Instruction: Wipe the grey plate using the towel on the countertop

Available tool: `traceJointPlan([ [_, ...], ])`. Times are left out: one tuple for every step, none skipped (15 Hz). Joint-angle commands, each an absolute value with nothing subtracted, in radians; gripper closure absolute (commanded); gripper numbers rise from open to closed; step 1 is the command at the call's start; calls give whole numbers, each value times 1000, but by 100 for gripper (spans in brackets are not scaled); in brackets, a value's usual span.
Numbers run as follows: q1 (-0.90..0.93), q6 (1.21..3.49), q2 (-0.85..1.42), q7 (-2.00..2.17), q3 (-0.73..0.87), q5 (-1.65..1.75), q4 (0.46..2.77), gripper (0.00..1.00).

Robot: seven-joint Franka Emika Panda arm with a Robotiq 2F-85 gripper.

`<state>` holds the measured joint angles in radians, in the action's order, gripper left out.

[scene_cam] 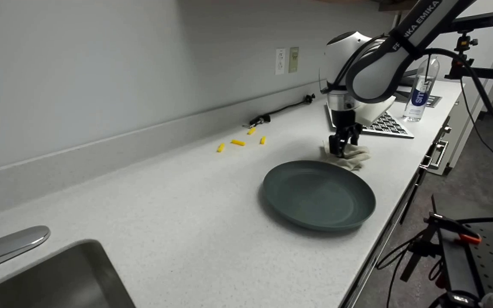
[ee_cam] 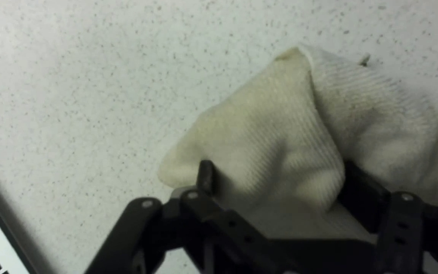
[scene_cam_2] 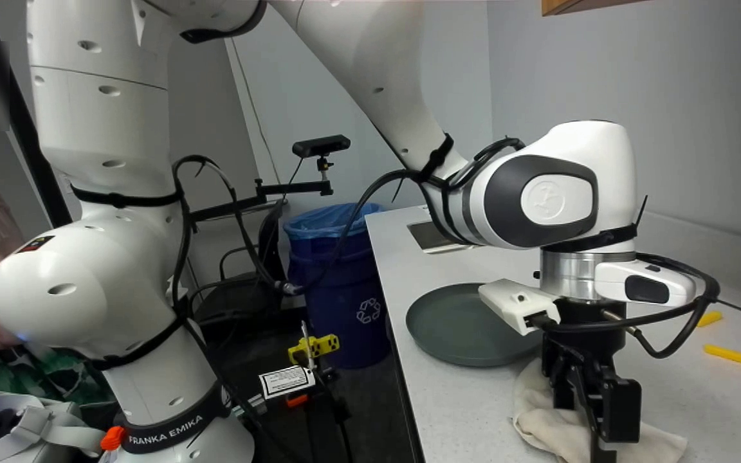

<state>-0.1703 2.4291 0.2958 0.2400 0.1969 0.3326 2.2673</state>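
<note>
A cream towel lies crumpled on the countertop (scene_cam: 195,201). It shows in both exterior views (scene_cam: 360,156) (scene_cam_2: 557,429) and fills much of the wrist view (ee_cam: 257,125). The dark grey-green plate, round and bare, sits beside the towel in both exterior views (scene_cam: 319,194) (scene_cam_2: 467,328); it is out of the wrist view. My gripper (scene_cam: 345,147) points down at the towel. In the wrist view its fingers (ee_cam: 278,182) stand wide apart, with a raised towel fold between them. The fingertips reach down into the cloth, and their very ends are partly hidden by it.
A board with black-and-white markings (scene_cam: 385,125) lies behind the gripper, near a water bottle (scene_cam: 421,92). Several yellow pieces (scene_cam: 238,142) and a black cable (scene_cam: 287,108) lie by the wall. A sink (scene_cam: 94,256) and faucet (scene_cam: 11,246) are at the near end.
</note>
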Motion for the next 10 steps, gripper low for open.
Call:
traceJointPlan([
  [-173, 2432, 329, 201, 201, 255, 2239, 49],
  [-175, 2429, 328, 194, 200, 236, 2238, 56],
  [-174, 2427, 322, 190, 202, 224, 2240, 64],
  [-171, 2425, 311, 190, 204, 220, 2244, 71],
  [-165, 2426, 296, 192, 207, 229, 2251, 79],
  [-163, 2429, 280, 193, 209, 234, 2256, 86],
  [-161, 2430, 264, 193, 210, 240, 2260, 94],
  [-158, 2432, 245, 192, 210, 244, 2266, 98],
  [-154, 2434, 223, 193, 211, 255, 2272, 100],
  [-150, 2439, 196, 191, 208, 261, 2279, 98],
])
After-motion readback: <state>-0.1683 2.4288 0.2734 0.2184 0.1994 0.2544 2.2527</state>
